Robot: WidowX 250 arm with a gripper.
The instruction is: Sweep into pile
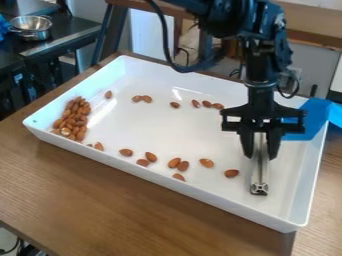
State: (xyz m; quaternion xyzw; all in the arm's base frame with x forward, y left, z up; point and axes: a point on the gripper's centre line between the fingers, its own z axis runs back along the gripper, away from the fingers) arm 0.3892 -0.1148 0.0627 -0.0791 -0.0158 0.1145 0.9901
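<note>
At the upper left of the frame a metal bowl (31,28) stood on a dark counter (63,37), outside the work. Near the left end of the white tray (133,127), the pile (72,118) was already formed, with many almonds close together against the wall. So the task was, in my judgement, well advanced but not finished. To the right of the pile, a loose upper line of almonds (196,104) went toward the centre, and a lower scatter of almonds (151,157) went near the front wall, as far as centre right. These were still to be brought in.

At the right of the frame, inside the tray, the black gripper (260,154) pointed down, its fingers closed about a slim, pale tool (259,172) with a metal end.

As for what was difficult to see: in the pile the almonds covered one another, so I could not count them. The upper line ended beside the gripper's body, which might hide some further nut. The upper part of the tool was behind the gripper, and its full shape I could not tell. The blue material (312,117) at the right covered part of the tray's rim.
</note>
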